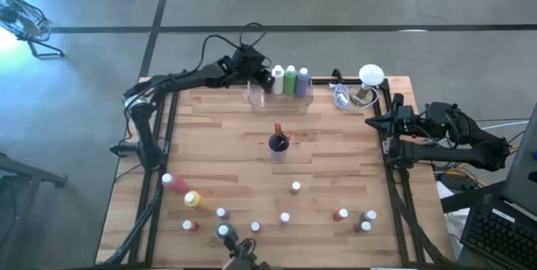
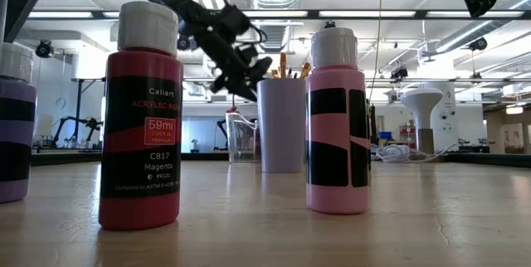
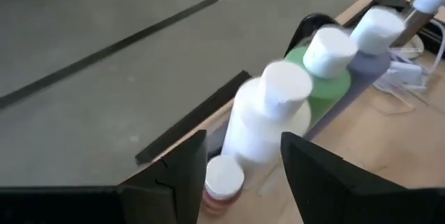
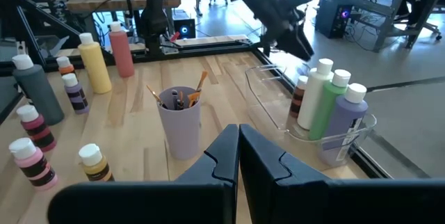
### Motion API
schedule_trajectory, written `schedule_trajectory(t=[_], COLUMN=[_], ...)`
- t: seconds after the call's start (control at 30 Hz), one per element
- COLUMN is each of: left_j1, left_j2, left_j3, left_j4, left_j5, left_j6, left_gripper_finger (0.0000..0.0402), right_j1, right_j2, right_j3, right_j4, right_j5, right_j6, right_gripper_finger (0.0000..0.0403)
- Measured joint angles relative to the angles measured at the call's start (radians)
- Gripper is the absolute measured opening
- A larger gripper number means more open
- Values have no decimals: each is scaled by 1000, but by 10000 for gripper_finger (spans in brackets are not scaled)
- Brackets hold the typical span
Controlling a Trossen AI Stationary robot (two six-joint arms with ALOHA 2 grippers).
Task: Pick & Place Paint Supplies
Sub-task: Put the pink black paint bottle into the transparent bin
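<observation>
Three tall bottles (image 1: 289,80) crowd the clear bin (image 1: 280,98); the left gripper (image 1: 267,75), parted and empty, could topple them lifting away.

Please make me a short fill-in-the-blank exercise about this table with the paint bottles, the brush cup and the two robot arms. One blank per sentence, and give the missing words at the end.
1. The three tall bottles stand in a clear tray: white, ____, then purple.
2. The ____ pincer hangs over that tray with its fingers apart.
3. The brushes stand in a ____ cup.
4. The right pincer is ____.

Missing words: green; left; purple; shut
</observation>
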Motion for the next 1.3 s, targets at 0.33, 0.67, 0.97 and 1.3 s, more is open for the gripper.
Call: schedule_trajectory(t=[0.33, 0.67, 0.97, 1.3], left_j1=[-43, -229, -483, -695], left_j2=[-199, -366, -429, -358], left_j3=[29, 11, 10, 10], left_j4=[-223, -271, -415, -462], left_j5=[45, 65, 64, 61], left_j6=[1, 3, 10, 8], left_gripper_finger=[188, 188, 188, 188], right_j1=[0, 0, 0, 0], right_j2=[0, 0, 0, 0], right_j3=[0, 0, 0, 0], right_j4=[0, 0, 0, 0], right_j5=[0, 0, 0, 0], right_j6=[1, 0, -1, 0], right_gripper_finger=[8, 8, 8, 8])
